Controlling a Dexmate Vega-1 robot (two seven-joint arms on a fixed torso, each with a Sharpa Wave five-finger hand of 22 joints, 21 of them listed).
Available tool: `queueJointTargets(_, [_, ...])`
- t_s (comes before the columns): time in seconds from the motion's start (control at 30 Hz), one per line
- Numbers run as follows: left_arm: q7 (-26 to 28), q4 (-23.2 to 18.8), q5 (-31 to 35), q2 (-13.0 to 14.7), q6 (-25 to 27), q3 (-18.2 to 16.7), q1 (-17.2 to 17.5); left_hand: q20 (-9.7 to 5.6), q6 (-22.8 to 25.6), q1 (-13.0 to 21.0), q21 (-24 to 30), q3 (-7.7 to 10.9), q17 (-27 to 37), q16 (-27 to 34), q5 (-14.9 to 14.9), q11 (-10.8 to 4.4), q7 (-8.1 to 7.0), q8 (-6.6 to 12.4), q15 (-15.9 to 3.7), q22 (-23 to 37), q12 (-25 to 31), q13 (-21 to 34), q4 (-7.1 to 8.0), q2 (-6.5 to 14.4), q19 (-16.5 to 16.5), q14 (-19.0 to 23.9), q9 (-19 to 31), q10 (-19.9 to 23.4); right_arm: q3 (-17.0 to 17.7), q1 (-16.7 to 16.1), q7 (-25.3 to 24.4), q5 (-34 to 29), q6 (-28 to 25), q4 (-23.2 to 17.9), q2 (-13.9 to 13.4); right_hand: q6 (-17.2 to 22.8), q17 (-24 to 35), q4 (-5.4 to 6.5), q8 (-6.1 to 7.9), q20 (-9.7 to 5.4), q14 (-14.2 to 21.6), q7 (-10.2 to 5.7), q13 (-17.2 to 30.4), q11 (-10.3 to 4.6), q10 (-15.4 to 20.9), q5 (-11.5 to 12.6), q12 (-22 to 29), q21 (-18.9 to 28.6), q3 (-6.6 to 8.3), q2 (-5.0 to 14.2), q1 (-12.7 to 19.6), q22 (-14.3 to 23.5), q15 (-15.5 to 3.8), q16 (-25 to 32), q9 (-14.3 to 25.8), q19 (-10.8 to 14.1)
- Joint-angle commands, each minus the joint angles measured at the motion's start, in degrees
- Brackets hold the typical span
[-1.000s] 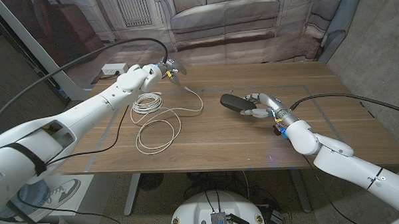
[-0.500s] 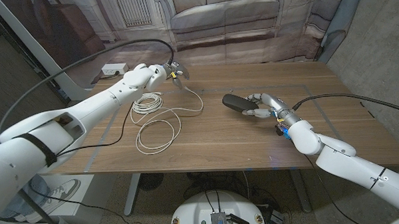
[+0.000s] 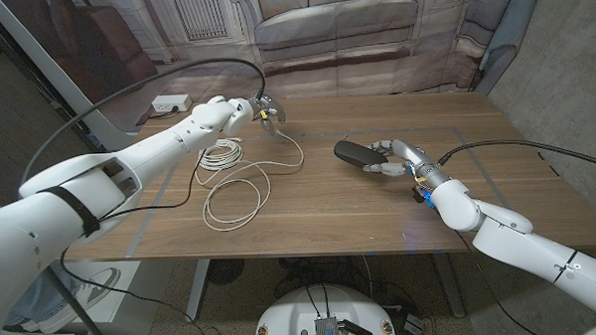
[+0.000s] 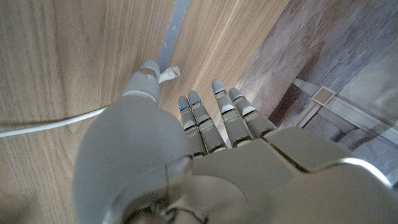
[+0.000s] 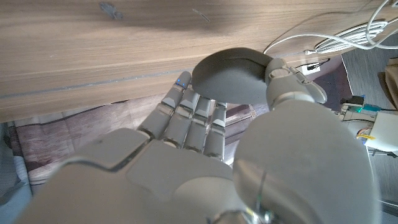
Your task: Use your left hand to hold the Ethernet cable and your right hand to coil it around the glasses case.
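The left hand (image 3: 259,111) hovers just above the plug end of the white Ethernet cable (image 3: 235,186), which lies coiled on the wooden table (image 3: 329,201); the right hand (image 3: 389,156) grips the dark oval glasses case (image 3: 354,153)

You face a wooden table (image 3: 329,201) backed by a printed backdrop (image 3: 333,27) showing a sofa, with a grey wall (image 3: 563,69) on your right.

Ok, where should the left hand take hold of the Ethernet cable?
Probably near its free end, where the Ethernet cable runs up to the plug at the left hand. Come from above and pinch across it: there it is a single strand, clear of the coiled loops and nearest the glasses case.
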Motion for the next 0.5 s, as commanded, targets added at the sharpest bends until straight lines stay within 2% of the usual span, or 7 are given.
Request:
queueJointTargets(0.03, [2.2, 5.4, -1.3, -1.7, -1.4, 2.5, -1.9, -2.77, 0.6, 1.2, 0.2, 0.74, 0.2, 0.0, -0.2, 0.02, 0.36, 0.2, -8.26, 0.2, 0.1, 0.3, -0.17, 0.2, 0.9, 0.7, 0.0, 0.5, -0.8, 0.9, 0.5, -0.1, -1.0, 0.0, 0.6, 6.7, 0.1, 0.76, 0.3, -5.31, 0.3, -5.92, 0.2, -10.26, 10.9, 0.4, 0.0, 0.3, 0.73, 6.8, 6.4, 0.1, -7.77, -0.1, 0.2, -0.1])
queueJointTargets(0.5, [7.2, 9.8, -3.1, -2.7, -3.4, 4.1, -2.3, -2.88, 3.9, 4.0, 0.4, 2.32, 0.1, 0.0, -2.6, -0.35, 0.39, 0.69, -8.81, 0.2, 0.3, 0.4, -0.15, 1.5, 3.7, 4.1, 0.1, 3.7, -1.6, 1.7, 0.8, -0.5, -1.6, 0.0, 1.0, 6.9, 0.0, 0.75, 0.17, -5.4, 0.4, -6.0, 0.3, -10.43, 11.1, 0.5, -0.1, 0.3, 0.81, 6.94, 6.5, 0.1, -7.96, -0.2, 0.2, -0.1])
